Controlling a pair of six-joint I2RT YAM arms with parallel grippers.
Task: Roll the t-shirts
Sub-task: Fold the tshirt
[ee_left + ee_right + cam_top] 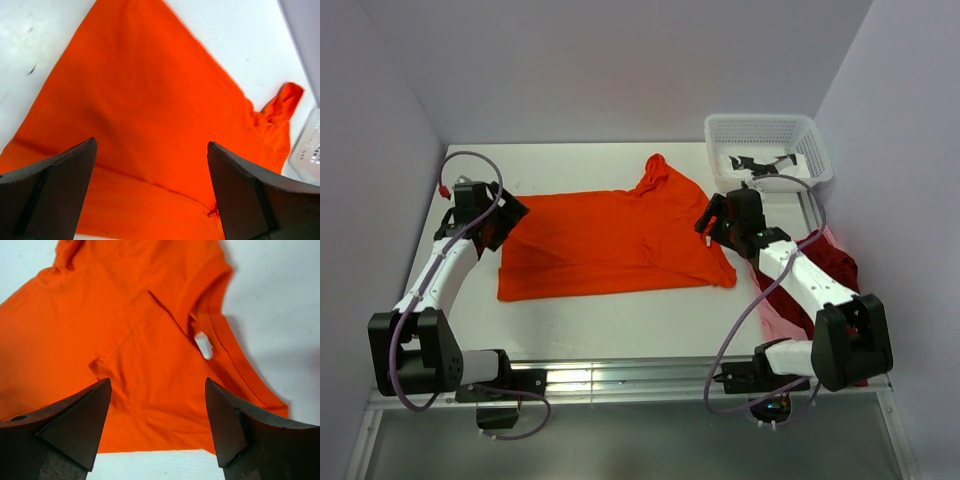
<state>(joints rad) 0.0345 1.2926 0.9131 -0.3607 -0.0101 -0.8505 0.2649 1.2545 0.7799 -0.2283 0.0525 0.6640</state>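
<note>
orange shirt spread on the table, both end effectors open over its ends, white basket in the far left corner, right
Not quite: the white basket sits in the far right corner, not the left, as the top view shows. The orange shirt is spread on the table, with the left end effector and right end effector open over its ends.

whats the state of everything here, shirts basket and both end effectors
orange t-shirt: spread out flat, not rolled
dark red t-shirt: bunched up at the right side, not rolled
pale pink t-shirt: mostly hidden beside the dark red one, not rolled
basket: upright, not empty
left end effector: open, over the orange shirt's left end
right end effector: open, over its right end
</note>
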